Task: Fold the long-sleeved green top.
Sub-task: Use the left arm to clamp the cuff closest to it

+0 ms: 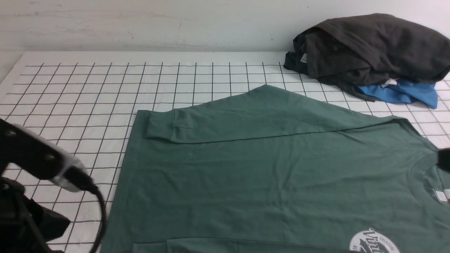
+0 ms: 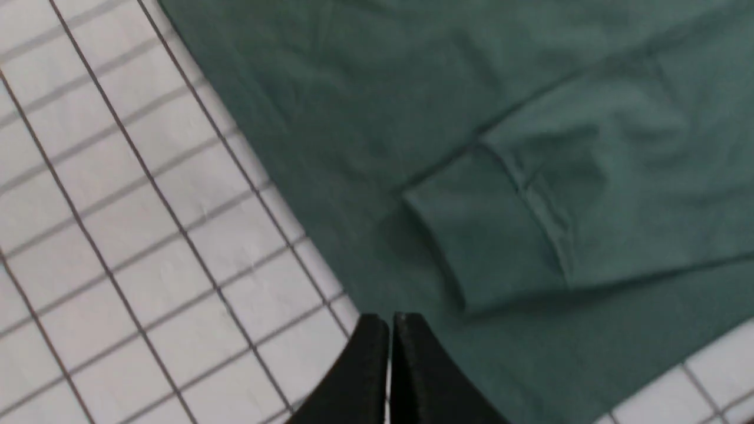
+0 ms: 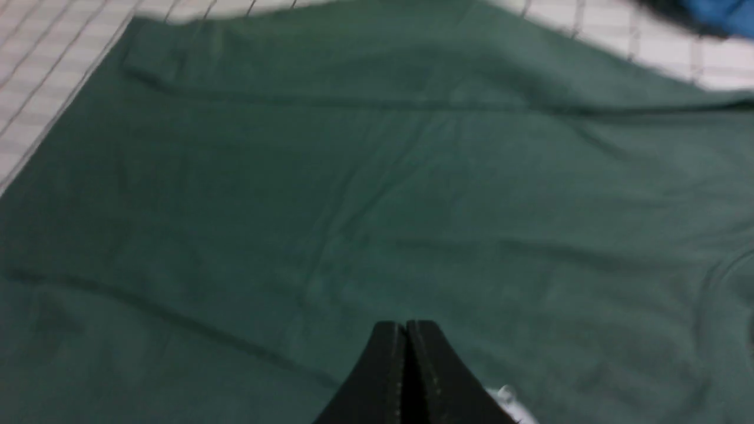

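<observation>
The green long-sleeved top (image 1: pixel 267 175) lies flat across the gridded table, neck at the right, hem at the left. Its far sleeve is folded over the body, the cuff (image 1: pixel 160 126) lying near the hem. A white round logo (image 1: pixel 374 242) shows at the bottom right. My left gripper (image 2: pixel 390 321) is shut and empty above the hem edge, close to a sleeve cuff (image 2: pixel 483 235). Over the top's body (image 3: pixel 377 194) my right gripper (image 3: pixel 405 327) hangs shut, holding nothing. In the front view only the left arm's body (image 1: pixel 38 165) and a dark sliver of the right arm (image 1: pixel 444 160) show.
A dark charcoal-grey garment (image 1: pixel 369 49) is heaped at the table's far right, on top of a bright blue garment (image 1: pixel 400 93). The white table with black grid lines (image 1: pixel 88 91) lies bare to the left and behind the top. A pale wall stands behind.
</observation>
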You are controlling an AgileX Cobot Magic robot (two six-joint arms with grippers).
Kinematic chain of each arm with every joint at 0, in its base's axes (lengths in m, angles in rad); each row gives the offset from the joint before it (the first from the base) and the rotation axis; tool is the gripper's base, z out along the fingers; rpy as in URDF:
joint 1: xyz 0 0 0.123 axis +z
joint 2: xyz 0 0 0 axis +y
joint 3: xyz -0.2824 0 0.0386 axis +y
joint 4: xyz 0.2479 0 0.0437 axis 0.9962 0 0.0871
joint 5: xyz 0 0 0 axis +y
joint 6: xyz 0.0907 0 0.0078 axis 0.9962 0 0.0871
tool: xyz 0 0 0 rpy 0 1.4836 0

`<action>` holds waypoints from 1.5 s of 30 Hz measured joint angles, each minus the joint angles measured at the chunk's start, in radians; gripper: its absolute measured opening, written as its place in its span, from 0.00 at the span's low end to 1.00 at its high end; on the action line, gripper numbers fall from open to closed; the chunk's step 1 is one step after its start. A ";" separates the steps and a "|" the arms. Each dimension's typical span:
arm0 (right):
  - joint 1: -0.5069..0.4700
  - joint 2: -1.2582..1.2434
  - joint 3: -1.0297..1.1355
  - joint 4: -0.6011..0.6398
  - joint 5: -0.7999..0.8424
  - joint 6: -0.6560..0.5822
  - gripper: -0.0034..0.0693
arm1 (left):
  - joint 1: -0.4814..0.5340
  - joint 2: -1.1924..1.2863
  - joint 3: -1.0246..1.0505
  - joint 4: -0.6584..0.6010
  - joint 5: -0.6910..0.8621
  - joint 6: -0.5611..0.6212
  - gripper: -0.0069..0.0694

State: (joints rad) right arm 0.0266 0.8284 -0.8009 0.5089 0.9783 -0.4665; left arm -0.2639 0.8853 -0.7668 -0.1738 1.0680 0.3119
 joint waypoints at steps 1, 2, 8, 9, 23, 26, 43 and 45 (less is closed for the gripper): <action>0.026 0.030 -0.022 -0.006 0.041 -0.001 0.03 | -0.029 0.035 -0.001 0.026 0.014 -0.027 0.09; 0.074 0.073 -0.042 -0.013 0.100 -0.001 0.03 | -0.070 0.094 -0.002 0.057 0.032 -0.048 0.10; 0.231 0.149 -0.058 -0.090 0.258 0.000 0.03 | -0.190 0.294 -0.002 0.044 -0.022 -0.071 0.21; 0.244 0.150 -0.059 -0.097 0.260 0.003 0.03 | -0.195 0.331 -0.003 0.027 -0.042 -0.071 0.24; 0.268 0.150 -0.061 -0.131 0.264 0.011 0.03 | -0.199 0.678 -0.008 -0.039 -0.279 -0.093 0.77; 0.268 0.150 -0.061 -0.132 0.264 0.011 0.03 | -0.199 0.701 -0.010 -0.040 -0.317 -0.111 0.77; 0.268 0.150 -0.061 -0.133 0.264 0.011 0.03 | -0.199 0.699 -0.044 -0.040 -0.335 -0.115 0.30; 0.268 0.150 -0.061 -0.133 0.264 0.011 0.03 | -0.199 0.683 -0.045 -0.041 -0.335 -0.111 0.18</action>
State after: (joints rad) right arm 0.2951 0.9785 -0.8614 0.3758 1.2421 -0.4550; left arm -0.4627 1.5681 -0.8120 -0.2144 0.7325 0.2006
